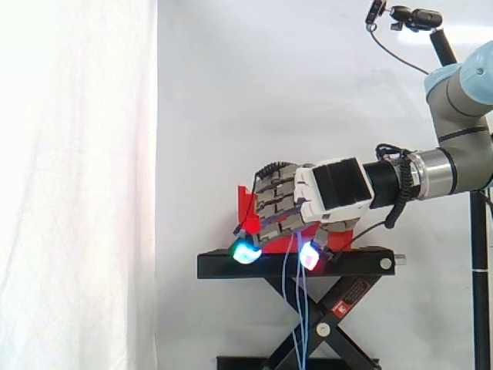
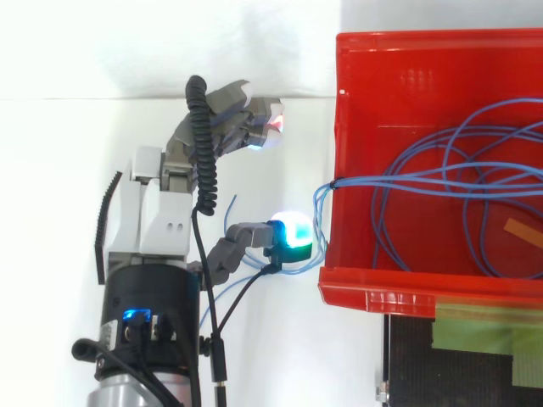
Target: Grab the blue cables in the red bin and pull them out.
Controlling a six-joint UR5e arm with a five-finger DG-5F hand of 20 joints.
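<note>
The red bin (image 2: pixel 424 280) holds a loose coil of thin blue cables (image 2: pixel 475 182). A bundle of strands crosses the bin's left wall and drops outside it, and in the side view these blue cables (image 1: pixel 299 308) hang in front of the black stand toward the floor. My hand (image 2: pixel 161 212) is outside the bin, just beside that wall. Its fingers (image 2: pixel 246 119) are curled and its thumb's green pad (image 2: pixel 288 233) lies against the hanging strands. In the side view my hand (image 1: pixel 289 200) hovers in front of the bin (image 1: pixel 246 204), with the cables coming out from under it.
The bin sits on a black scissor-lift stand (image 1: pixel 293 264) before a white curtain. A camera on a black pole (image 1: pixel 416 17) stands at the upper right in the side view. A green-and-black plate (image 2: pixel 475 339) lies beyond the bin's lower wall.
</note>
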